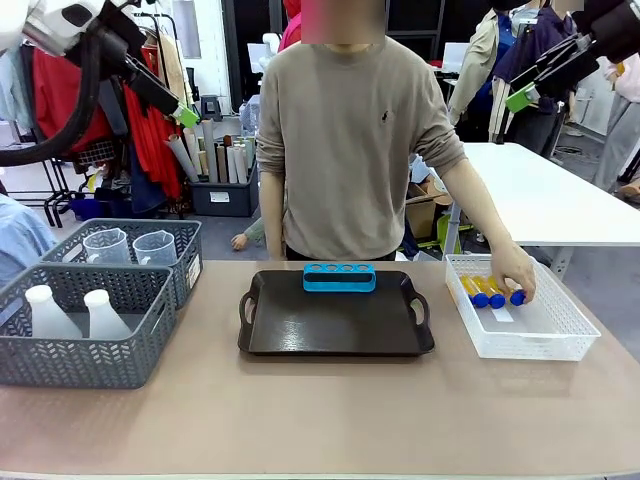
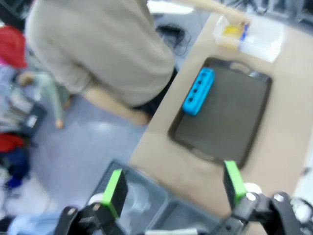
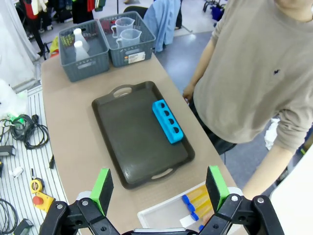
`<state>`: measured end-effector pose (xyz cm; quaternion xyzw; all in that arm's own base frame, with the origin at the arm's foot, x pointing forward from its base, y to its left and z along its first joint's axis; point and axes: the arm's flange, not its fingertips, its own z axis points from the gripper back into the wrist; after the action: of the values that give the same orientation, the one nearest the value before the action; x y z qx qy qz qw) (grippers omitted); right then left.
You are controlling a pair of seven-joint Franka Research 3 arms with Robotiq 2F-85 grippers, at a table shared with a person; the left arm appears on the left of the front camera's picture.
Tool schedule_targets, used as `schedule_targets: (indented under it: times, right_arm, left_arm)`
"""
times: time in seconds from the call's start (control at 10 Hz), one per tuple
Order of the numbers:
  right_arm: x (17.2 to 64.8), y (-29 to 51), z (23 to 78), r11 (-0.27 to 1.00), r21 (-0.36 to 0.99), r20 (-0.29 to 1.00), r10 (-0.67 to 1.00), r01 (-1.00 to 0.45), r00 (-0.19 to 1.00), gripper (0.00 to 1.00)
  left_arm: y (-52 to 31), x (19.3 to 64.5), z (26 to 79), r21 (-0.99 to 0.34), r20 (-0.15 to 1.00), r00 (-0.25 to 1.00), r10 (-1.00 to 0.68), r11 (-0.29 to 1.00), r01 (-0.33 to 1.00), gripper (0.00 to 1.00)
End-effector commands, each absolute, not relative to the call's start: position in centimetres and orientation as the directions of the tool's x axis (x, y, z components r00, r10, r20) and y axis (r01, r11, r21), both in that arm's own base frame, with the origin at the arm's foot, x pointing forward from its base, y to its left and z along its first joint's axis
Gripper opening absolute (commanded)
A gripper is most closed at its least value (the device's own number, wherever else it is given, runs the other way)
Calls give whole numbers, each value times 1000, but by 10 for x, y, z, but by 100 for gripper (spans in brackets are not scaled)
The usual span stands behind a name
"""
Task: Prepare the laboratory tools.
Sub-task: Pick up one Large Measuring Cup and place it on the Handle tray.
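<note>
A small blue four-hole rack lies on the far edge of a black tray at the table's middle. Yellow-filled tubes with blue caps lie in a white lattice basket at the right, and the person's hand rests on them. Two clear beakers and two white flasks stand in grey baskets at the left. My left gripper hangs open high above the left baskets. My right gripper is open too, high over the table's right end, with the tubes below it.
The two grey mesh baskets take up the table's left end. The person stands at the far side, behind the tray, one arm reaching into the white basket. Bare tabletop runs along the near edge in front of the tray.
</note>
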<state>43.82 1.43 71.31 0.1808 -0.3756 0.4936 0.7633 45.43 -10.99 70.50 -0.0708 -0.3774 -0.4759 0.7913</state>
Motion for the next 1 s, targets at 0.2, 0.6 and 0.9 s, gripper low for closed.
schedule_targets:
  times: [0.2,0.6,0.9]
  right_arm:
    - [438,15,714,443,-96,754,617,-891,225,100]
    - [438,15,714,443,-96,754,617,-891,225,100]
    - [438,15,714,443,-96,754,617,-891,225,100]
  left_arm:
    - [-64,486,717,236,465,628,-624,771,591,100]
    - [-1,517,665,103,399,821,-409,909,403,100]
    - [5,524,650,63,412,826,-386,916,396,100]
